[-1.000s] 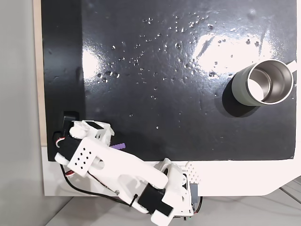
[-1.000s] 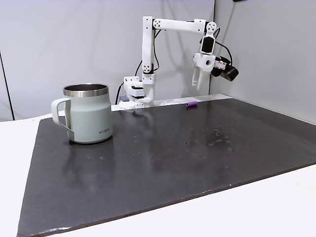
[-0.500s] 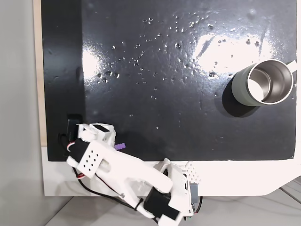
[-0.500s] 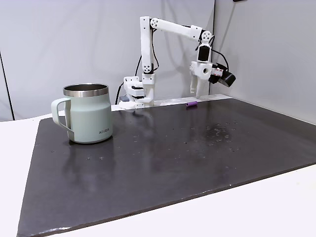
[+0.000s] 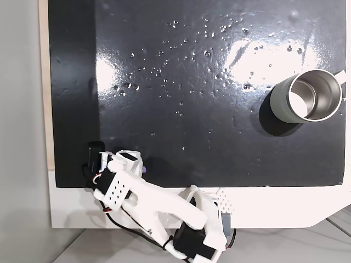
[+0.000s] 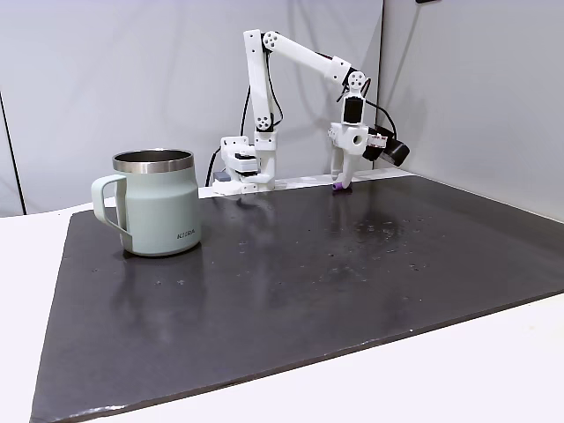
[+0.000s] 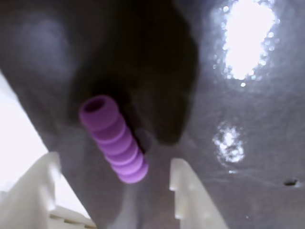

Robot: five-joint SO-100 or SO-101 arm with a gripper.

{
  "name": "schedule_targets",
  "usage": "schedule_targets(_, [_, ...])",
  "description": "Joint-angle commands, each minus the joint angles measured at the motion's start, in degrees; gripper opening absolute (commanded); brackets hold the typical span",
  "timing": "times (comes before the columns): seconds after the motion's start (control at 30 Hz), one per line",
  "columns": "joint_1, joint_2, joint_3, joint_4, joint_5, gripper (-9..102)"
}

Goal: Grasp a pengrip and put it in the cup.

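**Tool down over the pengrip, fingers apart**

Over the last second I've watched the arm fold forward and drop: the tool has come from well above the desk to just over it, right at the pengrip. In the wrist view the two white fingers stand wide, one on each side of the piece, neither touching it that I can see. My read is that the approach is done and closing comes next; nothing is held yet.

The pengrip is a short purple tube, ribbed in rings, with an open end. It lies flat near the desk's edge by the robot base. It looks soft, so I'd expect it to give under the squeeze. The desk top is black, glossy and speckled with glare. The cup stands well away at the far side, upright, steel inside shining, pale grey-green wall, handle on its side.
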Motion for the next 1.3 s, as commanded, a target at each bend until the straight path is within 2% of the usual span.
schedule_targets(0.0, [0.7, -1.8, -3.7, -1.8, -0.1, 28])
schedule_targets(0.23, [0.4, -5.7, -3.6, -4.9, 0.4, 26])
schedule_targets(0.4, [-0.1, -7.6, -4.0, -7.6, 1.7, 12])
schedule_targets(0.5, [-0.1, -8.3, -4.3, -7.9, 1.7, 7])
schedule_targets(0.83, [-0.4, -8.8, -4.8, -7.7, 3.0, 2])
schedule_targets(1.07, [-1.3, -8.2, -11.8, 2.5, 14.9, 1])
schedule_targets(1.27, [6.0, -2.1, -17.4, 11.7, 19.3, 1])
